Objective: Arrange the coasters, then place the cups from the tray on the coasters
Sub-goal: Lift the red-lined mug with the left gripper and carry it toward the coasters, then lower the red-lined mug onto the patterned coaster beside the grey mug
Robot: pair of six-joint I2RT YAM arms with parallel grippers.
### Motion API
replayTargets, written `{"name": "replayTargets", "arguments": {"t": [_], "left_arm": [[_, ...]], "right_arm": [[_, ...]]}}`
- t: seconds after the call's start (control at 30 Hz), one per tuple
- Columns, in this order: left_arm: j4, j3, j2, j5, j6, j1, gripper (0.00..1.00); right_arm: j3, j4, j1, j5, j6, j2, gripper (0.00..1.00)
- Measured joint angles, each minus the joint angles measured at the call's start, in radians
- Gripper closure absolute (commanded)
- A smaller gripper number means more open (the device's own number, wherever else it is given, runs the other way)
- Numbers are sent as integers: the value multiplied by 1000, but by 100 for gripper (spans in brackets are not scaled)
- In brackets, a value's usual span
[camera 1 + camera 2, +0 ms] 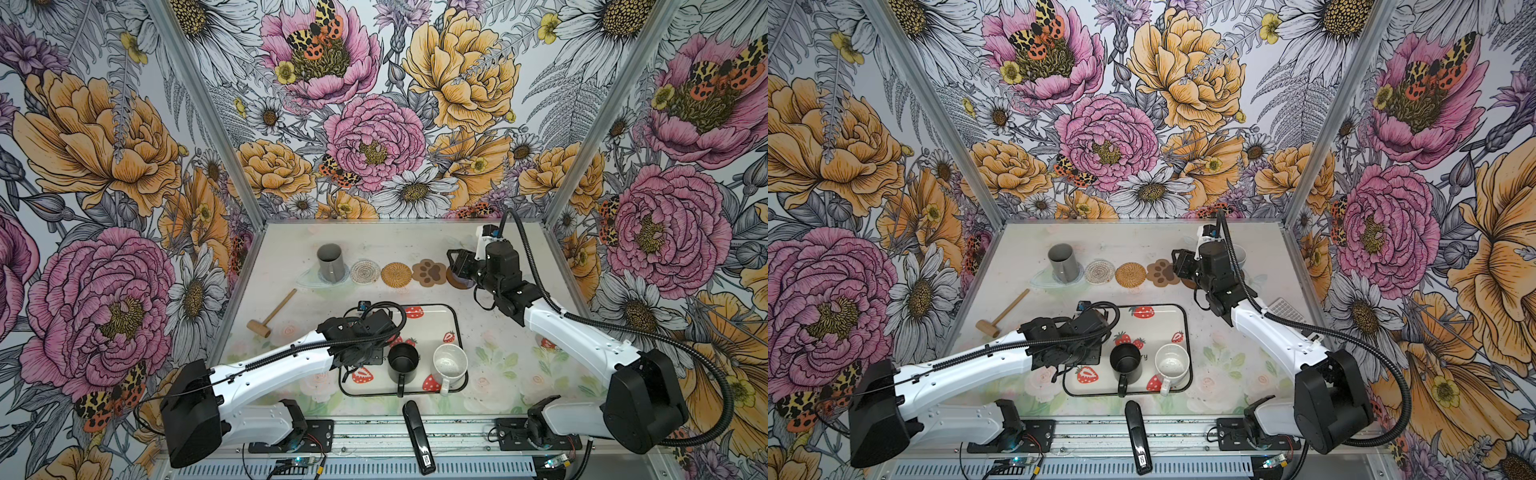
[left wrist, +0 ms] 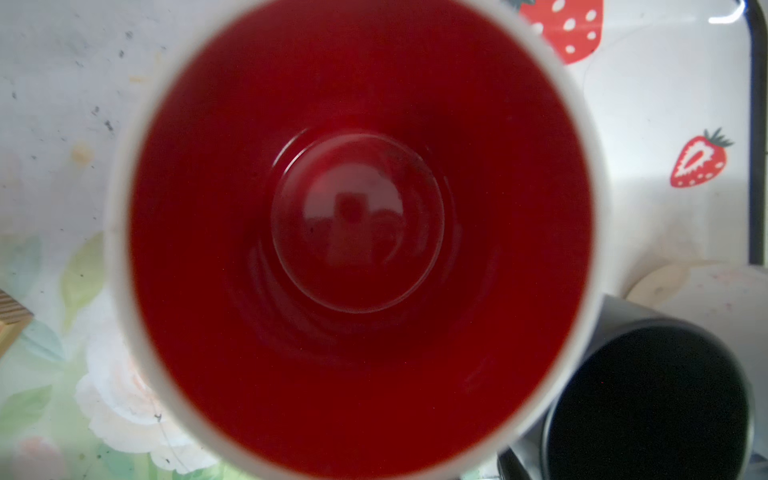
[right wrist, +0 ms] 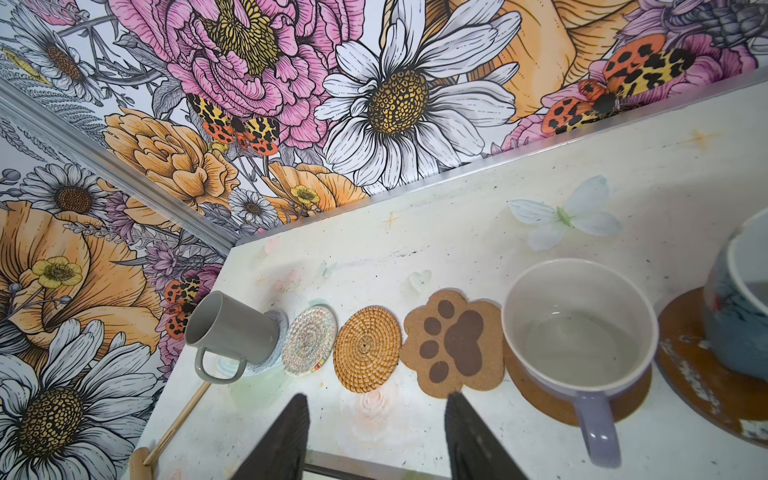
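Note:
Along the back lie a clear beaded coaster (image 1: 365, 272), a rattan one (image 1: 396, 274) and a paw one (image 3: 453, 340). The grey cup (image 1: 331, 259) stands on the crocheted coaster. The lavender cup (image 3: 577, 332) and the light blue cup (image 3: 739, 324) each stand on a brown disc (image 3: 540, 399). My right gripper (image 3: 376, 415) hovers open and empty before the paw coaster. My left gripper (image 1: 355, 359) hangs over the tray's (image 1: 432, 328) left end. The red-inside white cup (image 2: 357, 232) fills its wrist view, hiding the fingers. The black cup (image 1: 403, 361) and white cup (image 1: 451, 361) stand on the tray.
A wooden mallet (image 1: 272, 311) lies left of the tray. A black stapler-like bar (image 1: 417, 436) sits at the front edge. A small white keypad (image 1: 1285, 309) lies under the right arm. Flowered walls close in the back and both sides.

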Motion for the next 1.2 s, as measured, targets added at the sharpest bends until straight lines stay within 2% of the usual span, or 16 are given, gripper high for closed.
{"name": "replayTargets", "arguments": {"t": [0.43,0.8,1.2], "left_arm": [[18,228,213,-50,192,196,100],[125,370,418,-36,315,363,100],[196,581,648,12,386,442,100]], "right_arm": [[0,-1,-61,-41,0,37,47],[0,1,-100,-64,0,52,48],[0,2,-113,-94,0,84,49]]}}
